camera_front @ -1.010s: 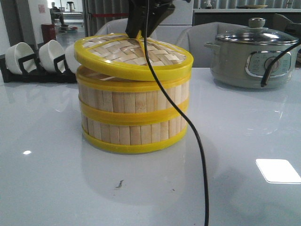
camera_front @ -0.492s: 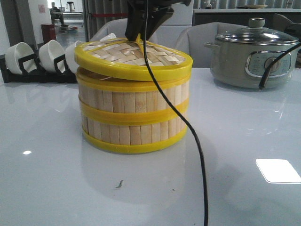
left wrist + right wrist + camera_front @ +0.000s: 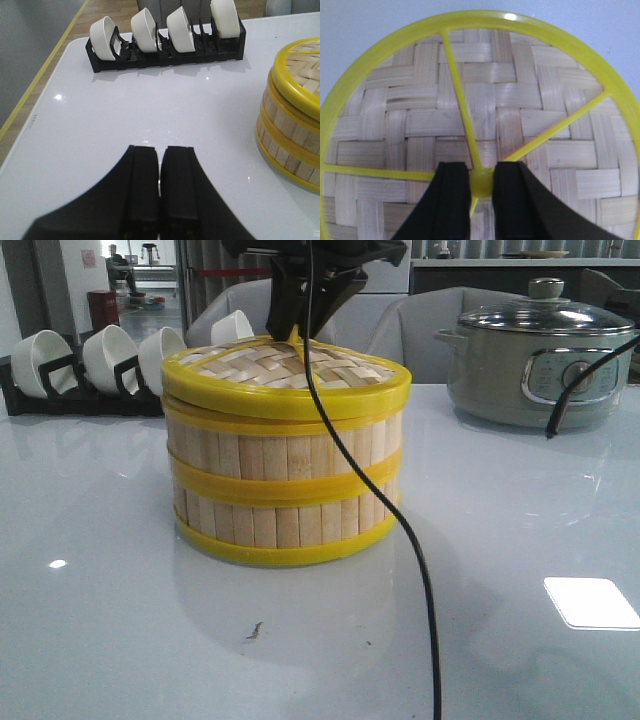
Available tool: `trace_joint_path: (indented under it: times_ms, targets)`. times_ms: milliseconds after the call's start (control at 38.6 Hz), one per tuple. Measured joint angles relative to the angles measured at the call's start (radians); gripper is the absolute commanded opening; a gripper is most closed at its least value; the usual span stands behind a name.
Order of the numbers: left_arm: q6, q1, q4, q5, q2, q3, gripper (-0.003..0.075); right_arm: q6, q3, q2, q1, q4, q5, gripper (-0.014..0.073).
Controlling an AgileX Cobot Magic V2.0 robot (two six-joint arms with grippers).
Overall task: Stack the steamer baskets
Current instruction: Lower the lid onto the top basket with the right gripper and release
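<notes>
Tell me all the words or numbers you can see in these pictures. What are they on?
No words or numbers can be read.
The grey-green pot has a control panel, but its markings are too blurred.
A red sign on the far wall is too small.

Steamer baskets (image 3: 285,485): pale bamboo slat walls banded by yellow rims; lid (image 3: 485,115): tan woven herringbone pattern under yellow spokes, rim and knob. Table (image 3: 120,620): glossy white; bowls (image 3: 142,30): white in a black rack (image 3: 165,50); pot (image 3: 530,365): grey-green; both tools: black.

bowl rack (image 3: 90,375) behind-left, pot (image 3: 535,360) behind-right
</notes>
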Motion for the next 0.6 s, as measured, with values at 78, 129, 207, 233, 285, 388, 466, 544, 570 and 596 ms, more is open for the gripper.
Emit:
trace_joint_path:
  times_ms: [78,129,207,233,285,388,466,544,570,596]
  targets:
    - [0.0,0.0,0.0,0.0,0.0,0.0,0.0087,0.0,0.0,0.0,0.0,0.002,-0.01,0.0377]
    - [0.0,0.0,0.0,0.0,0.0,0.0,0.0087,0.0,0.0,0.0,0.0,0.004,-0.016,0.0377]
    - [0.0,0.0,0.0,0.0,0.0,0.0,0.0087,0.0,0.0,0.0,0.0,0.004,-0.02,0.0377]
    - [0.0,0.0,0.0,0.0,0.0,0.0,0.0087,0.0,0.0,0.0,0.0,0.004,-0.021,0.0377]
    - [0.0,0.0,0.0,0.0,0.0,0.0,0.0087,0.0,0.0,0.0,0.0,0.004,-0.022,0.0377]
    - [0.0,0.0,0.0,0.0,0.0,0.0,0.0087,0.0,0.0,0.0,0.0,0.004,-0.022,0.0377]
    - [0.0,0.0,0.0,0.0,0.0,0.0,0.0087,0.0,0.0,0.0,0.0,0.004,-0.023,0.0377]
    - [0.0,0.0,0.0,0.0,0.0,0.0,0.0087,0.0,0.0,0.0,0.0,0.004,-0.023,0.037]
    - [0.0,0.0,0.0,0.0,0.0,0.0,0.0087,0.0,0.0,0.0,-0.002,0.004,-0.024,0.0368]
    - [0.0,0.0,0.0,0.0,0.0,0.0,0.0087,0.0,0.0,-0.002,-0.002,0.004,-0.024,0.0367]
